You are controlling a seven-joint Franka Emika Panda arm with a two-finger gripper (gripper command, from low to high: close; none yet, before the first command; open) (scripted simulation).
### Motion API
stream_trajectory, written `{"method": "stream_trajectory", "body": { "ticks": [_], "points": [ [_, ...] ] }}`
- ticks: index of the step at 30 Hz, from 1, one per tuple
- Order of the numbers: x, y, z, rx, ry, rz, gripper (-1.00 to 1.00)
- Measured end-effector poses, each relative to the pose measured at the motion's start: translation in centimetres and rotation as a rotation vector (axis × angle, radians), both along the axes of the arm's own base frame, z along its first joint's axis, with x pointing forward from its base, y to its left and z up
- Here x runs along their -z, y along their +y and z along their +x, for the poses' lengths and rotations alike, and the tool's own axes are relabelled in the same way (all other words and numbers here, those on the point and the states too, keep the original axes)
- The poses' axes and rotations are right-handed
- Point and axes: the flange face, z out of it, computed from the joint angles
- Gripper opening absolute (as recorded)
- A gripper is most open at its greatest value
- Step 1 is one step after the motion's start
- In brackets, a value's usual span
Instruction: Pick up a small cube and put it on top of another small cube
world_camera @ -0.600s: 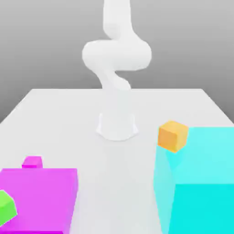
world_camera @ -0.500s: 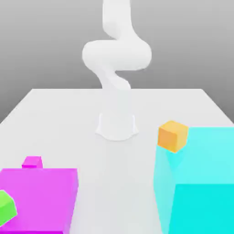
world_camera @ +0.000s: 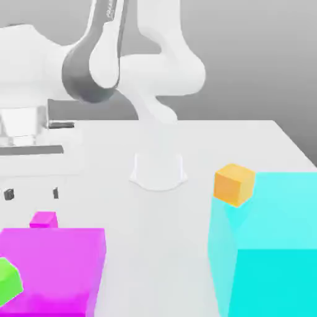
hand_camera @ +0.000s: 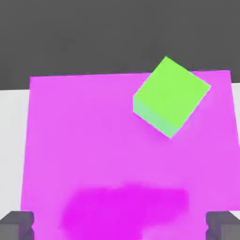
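Note:
The small magenta cube (world_camera: 43,219) rests on the white table just behind the large magenta block (world_camera: 52,266), at the exterior view's left. My gripper (world_camera: 32,194) hangs a little above it and slightly to its left, open, with its dark fingertips (world_camera: 56,193) wide apart and nothing between them. In the hand view the gripper (hand_camera: 119,227) looks down on the large magenta block (hand_camera: 93,140); a darker magenta patch (hand_camera: 126,211) lies between the fingertips (hand_camera: 16,225), and I cannot tell whether it is the cube.
A green cube (world_camera: 9,278) (hand_camera: 171,96) sits tilted on the large magenta block. A small orange cube (world_camera: 234,184) rests at the back corner of the big cyan block (world_camera: 266,241). The arm's white base (world_camera: 158,167) stands mid-table.
The arm has swung from upright at the back down into the exterior view's left, bringing the hand over the small magenta cube. No cube has moved.

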Motion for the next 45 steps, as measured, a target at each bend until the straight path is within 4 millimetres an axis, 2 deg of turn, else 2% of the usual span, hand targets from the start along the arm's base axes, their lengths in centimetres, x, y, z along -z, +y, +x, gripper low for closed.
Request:
{"method": "stream_trajectory", "body": {
  "ticks": [3,4,11,16,17,23,30,37,39,45],
  "points": [
    [4.4,-1.9,-5.3,0.008,0.103,-0.019,0.00],
    [5.3,-2.1,-6.1,0.001,0.122,-0.024,0.00],
    [8.7,-2.6,-6.5,-0.014,0.140,-0.042,0.00],
    [11.7,-2.3,-6.7,-0.012,0.142,-0.033,0.00],
    [12.3,-2.1,-6.8,-0.011,0.143,-0.030,-1.00],
    [12.6,-2.0,-6.8,-0.010,0.143,-0.026,-1.00],
    [9.1,-2.6,-6.5,-0.014,0.140,-0.041,-1.00],
    [6.0,-2.1,-6.6,-0.006,0.141,-0.027,-1.00],
    [5.0,-2.6,-4.6,0.024,0.140,-0.023,-1.00],
    [1.3,-3.5,3.5,0.145,0.137,-0.014,-1.00]
  ]
}}
